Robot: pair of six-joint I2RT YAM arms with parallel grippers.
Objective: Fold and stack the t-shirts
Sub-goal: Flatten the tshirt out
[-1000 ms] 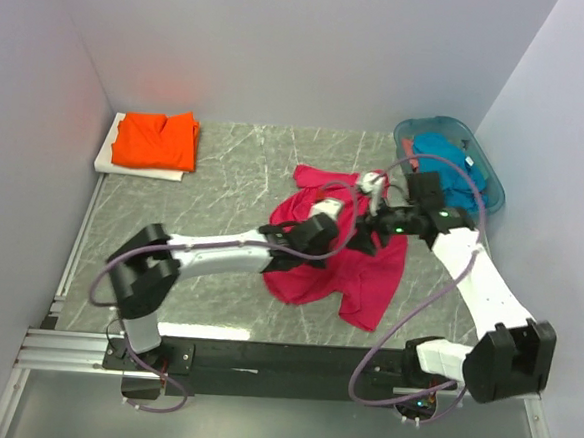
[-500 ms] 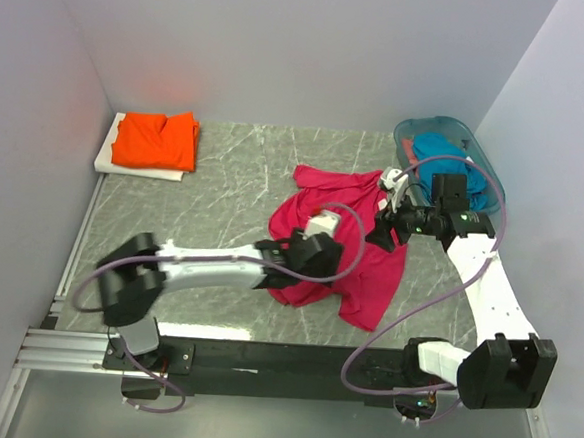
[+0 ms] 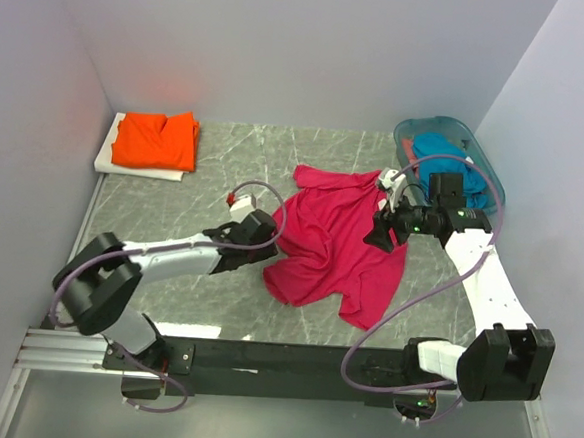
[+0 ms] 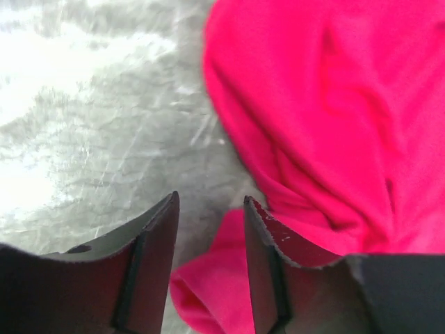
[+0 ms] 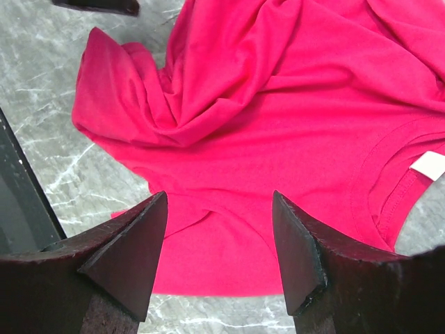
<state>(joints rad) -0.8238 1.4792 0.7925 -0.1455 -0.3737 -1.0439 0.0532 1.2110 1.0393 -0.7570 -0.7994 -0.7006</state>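
Nearest, on the grey marbled table [image 3: 225, 174], the left gripper [image 4: 208, 209] low at the left edge of the crumpled magenta-red t-shirt [image 3: 340, 252], fingers apart, nothing between them. Just beyond, the right gripper [image 5: 219, 202] over the shirt's right side, jaws wide and empty, the white neck label [image 5: 427, 165] close by. Farther back, a folded orange t-shirt [image 3: 157, 139] on a folded white t-shirt in the far left corner. Far right, a teal-blue t-shirt [image 3: 445, 155] bunched inside the basket [image 3: 434, 120].

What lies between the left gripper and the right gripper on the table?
The magenta-red t-shirt, rumpled and unfolded on the grey tabletop, fills that stretch in the top view. The left gripper and right gripper are open, gripping nothing.
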